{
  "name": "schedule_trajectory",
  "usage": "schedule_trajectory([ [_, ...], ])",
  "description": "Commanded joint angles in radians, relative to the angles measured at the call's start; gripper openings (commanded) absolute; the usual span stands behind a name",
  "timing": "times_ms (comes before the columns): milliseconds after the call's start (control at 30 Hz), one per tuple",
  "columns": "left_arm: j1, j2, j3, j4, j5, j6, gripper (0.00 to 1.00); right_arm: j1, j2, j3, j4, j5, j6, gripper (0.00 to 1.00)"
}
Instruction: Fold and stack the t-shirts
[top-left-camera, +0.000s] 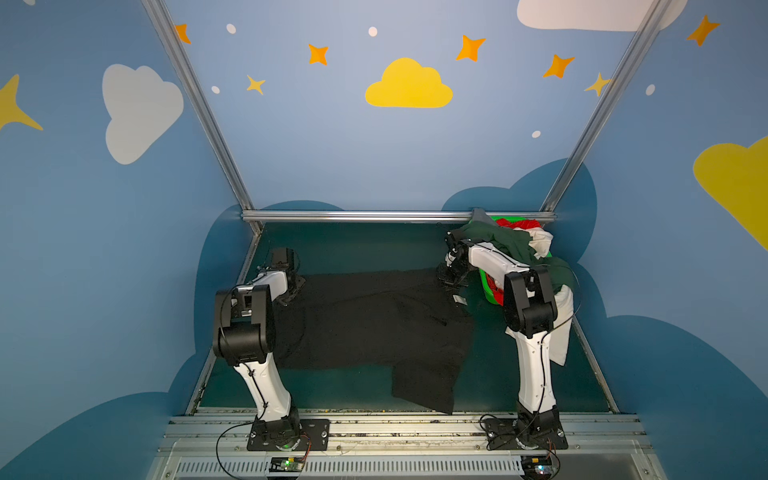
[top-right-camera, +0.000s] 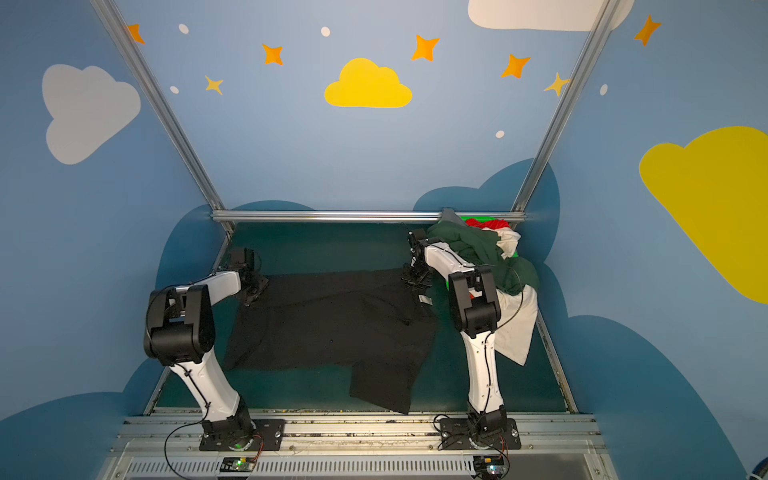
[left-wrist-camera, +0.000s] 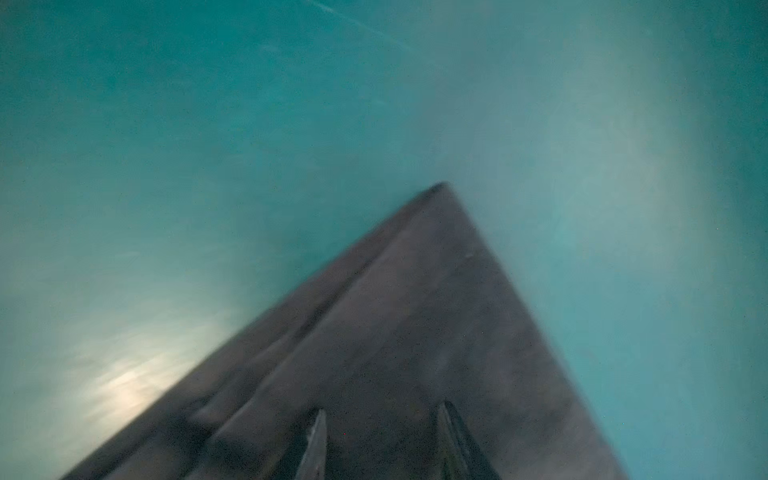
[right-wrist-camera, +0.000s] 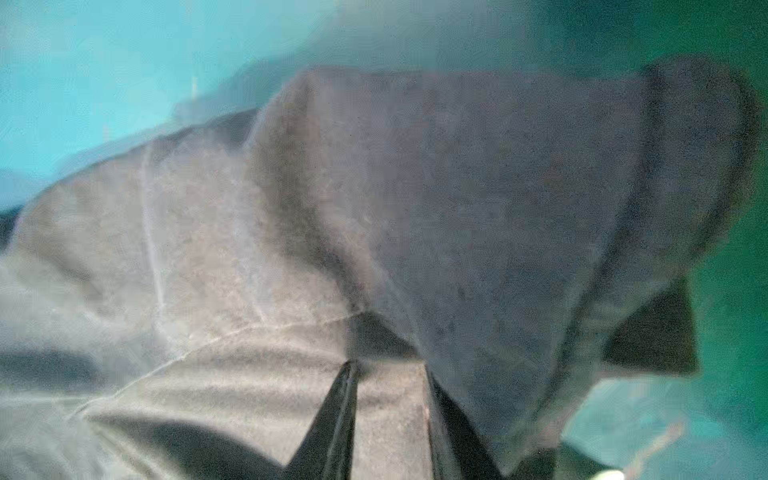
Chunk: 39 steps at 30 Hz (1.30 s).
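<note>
The black t-shirt (top-left-camera: 374, 320) (top-right-camera: 332, 320) lies spread on the teal table, with one sleeve reaching toward the front edge. My left gripper (top-left-camera: 293, 291) (left-wrist-camera: 382, 409) hovers at the shirt's far left corner (left-wrist-camera: 440, 249), jaws apart, and the cloth lies flat beneath them. At the shirt's far right corner, my right gripper (top-left-camera: 451, 277) (right-wrist-camera: 388, 368) is open over the rumpled black cloth (right-wrist-camera: 457, 187). Dark green (top-left-camera: 498, 241), white (top-left-camera: 542, 241) and red (top-left-camera: 515, 224) t-shirts are heaped at the back right.
A bright green basket (top-left-camera: 486, 291) holds the heap behind the right arm. A white shirt (top-left-camera: 561, 332) hangs over its side toward the table's right edge. A metal rail (top-left-camera: 374, 216) runs along the back. Bare teal table (top-left-camera: 332, 390) shows in front of the shirt.
</note>
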Motion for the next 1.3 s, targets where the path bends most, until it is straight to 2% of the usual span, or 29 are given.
schedule_trajectory([
  [0,0.0,0.106,0.065,-0.074,0.079,-0.008,0.43,-0.012,0.095,0.106,-0.083,0.082,-0.025,0.3],
  [300,0.004,0.333,0.409,-0.219,0.122,-0.005,0.43,-0.04,0.323,0.572,-0.284,0.118,-0.054,0.31],
  [367,0.004,0.349,0.468,-0.259,0.11,0.017,0.43,-0.045,0.327,0.609,-0.302,0.122,-0.055,0.3],
  [433,0.003,0.321,0.474,-0.284,0.065,0.034,0.44,-0.045,0.288,0.58,-0.287,0.135,-0.059,0.3],
  [567,0.006,0.185,0.367,-0.263,0.001,0.037,0.53,-0.046,0.146,0.424,-0.206,0.119,-0.054,0.42],
  [733,0.004,-0.031,0.165,-0.198,-0.033,0.017,0.66,-0.046,-0.059,0.198,-0.106,0.098,-0.027,0.74],
  [800,-0.003,-0.117,0.091,-0.184,-0.045,0.015,0.72,-0.046,-0.136,0.113,-0.083,0.097,-0.02,0.82],
  [933,-0.053,-0.293,-0.077,-0.157,-0.095,0.019,0.81,-0.045,-0.32,-0.108,-0.026,0.114,0.0,0.89],
  [1067,-0.125,-0.452,-0.218,-0.194,-0.15,0.021,0.86,-0.044,-0.505,-0.362,0.021,0.108,0.031,0.89],
  [1167,-0.174,-0.57,-0.331,-0.222,-0.185,-0.003,0.94,-0.04,-0.641,-0.566,0.073,0.065,0.049,0.89],
  [1267,-0.186,-0.693,-0.441,-0.231,-0.153,-0.035,0.99,-0.035,-0.743,-0.737,0.105,-0.012,0.067,0.89],
])
